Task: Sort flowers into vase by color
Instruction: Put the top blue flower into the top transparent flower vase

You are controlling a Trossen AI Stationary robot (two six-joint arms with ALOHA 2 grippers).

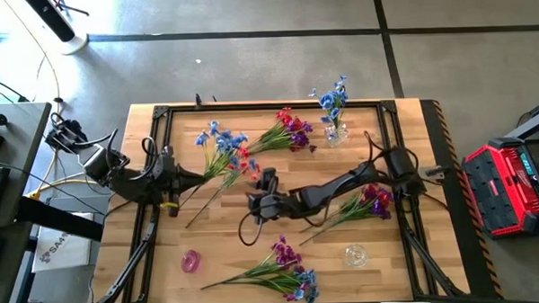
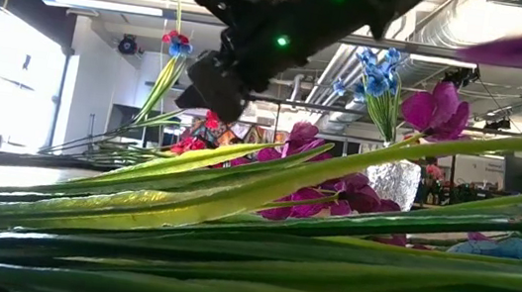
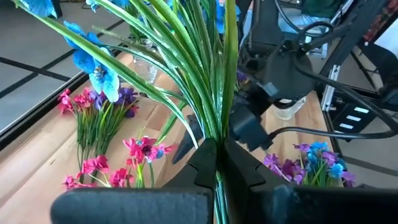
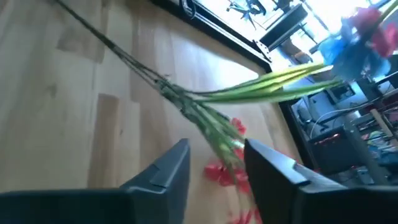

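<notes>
My left gripper (image 1: 176, 177) is shut on a bunch of flowers (image 1: 220, 151) with blue blossoms, at the table's left. My right gripper (image 1: 256, 179) reaches across to the table's middle. It is open, and its fingers (image 4: 177, 168) stand on either side of a separate red-blossomed spray (image 4: 225, 163); whether they touch it, I cannot tell. A glass vase (image 1: 334, 131) at the far side holds blue flowers (image 1: 332, 97). An empty glass vase (image 1: 356, 255) stands near the front. My left gripper pinches the bunch's green stalks (image 3: 217, 146) between its two fingers, partway along them. The leaves and blue blossoms (image 3: 93, 65) fan out beyond the fingers, slanting up. The thin stem ends (image 1: 189, 222) trail behind toward the near edge; whether they rest on the table I cannot tell.
A red and purple bunch (image 1: 287, 131) lies at the far middle, a purple bunch (image 1: 370, 202) at the right, and a purple and blue bunch (image 1: 287, 270) near the front edge. A small pink vase (image 1: 191, 260) lies at the front left. A black frame (image 1: 250, 107) borders the table.
</notes>
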